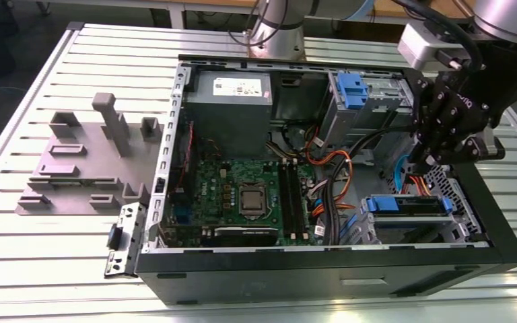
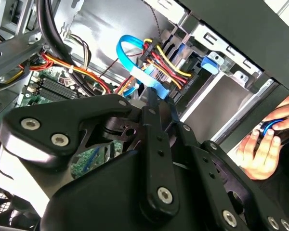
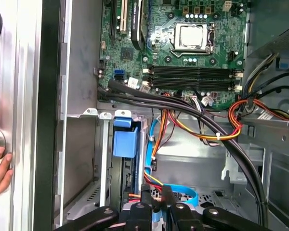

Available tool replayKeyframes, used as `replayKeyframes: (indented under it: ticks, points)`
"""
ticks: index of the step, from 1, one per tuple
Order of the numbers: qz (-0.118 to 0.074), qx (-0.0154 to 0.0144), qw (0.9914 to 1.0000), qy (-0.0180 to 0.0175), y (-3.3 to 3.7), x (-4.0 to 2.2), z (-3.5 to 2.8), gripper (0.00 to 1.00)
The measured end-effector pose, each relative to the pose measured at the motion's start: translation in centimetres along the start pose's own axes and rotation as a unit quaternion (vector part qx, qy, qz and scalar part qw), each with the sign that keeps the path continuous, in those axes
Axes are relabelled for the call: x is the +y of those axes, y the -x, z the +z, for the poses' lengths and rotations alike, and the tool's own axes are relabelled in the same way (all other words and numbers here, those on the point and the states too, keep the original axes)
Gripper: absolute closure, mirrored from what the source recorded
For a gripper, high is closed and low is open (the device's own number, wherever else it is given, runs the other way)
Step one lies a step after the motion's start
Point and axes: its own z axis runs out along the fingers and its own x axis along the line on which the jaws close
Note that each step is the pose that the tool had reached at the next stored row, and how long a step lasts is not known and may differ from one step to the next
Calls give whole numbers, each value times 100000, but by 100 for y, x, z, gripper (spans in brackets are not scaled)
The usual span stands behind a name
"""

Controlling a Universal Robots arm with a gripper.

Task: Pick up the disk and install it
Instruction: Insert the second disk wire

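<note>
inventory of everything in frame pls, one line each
PC case: 1, black, open, on the slatted table.
Table: 1, silver slats.
Fixture: 1, grey, exterior view's left of the case.
Motherboard: 1, green, on the case floor.
Power supply: 1, grey with a white sticker, far end of the case.
Blue clip: 1, in the far bay.
Disk: 1, blue rails, in the near bay at the exterior view's right.
Cables: several, orange, yellow, red, black, blue, beside the bays.
Hand: 1, person's, outside the case wall.
Gripper: 1, black, above the disk bay.
</note>
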Motion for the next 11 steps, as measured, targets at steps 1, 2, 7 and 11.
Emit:
replayKeyframes:
  ticks: [1,2,7,11]
  points:
    - [31,-12,100000,3,0,-8,0,76]
    - [67,-18,100000,5,0,-16,0,76]
    - [336,-22,99999,68,-1,-25,4,76]
    - [608,-24,99997,371,-1,-42,6,76]
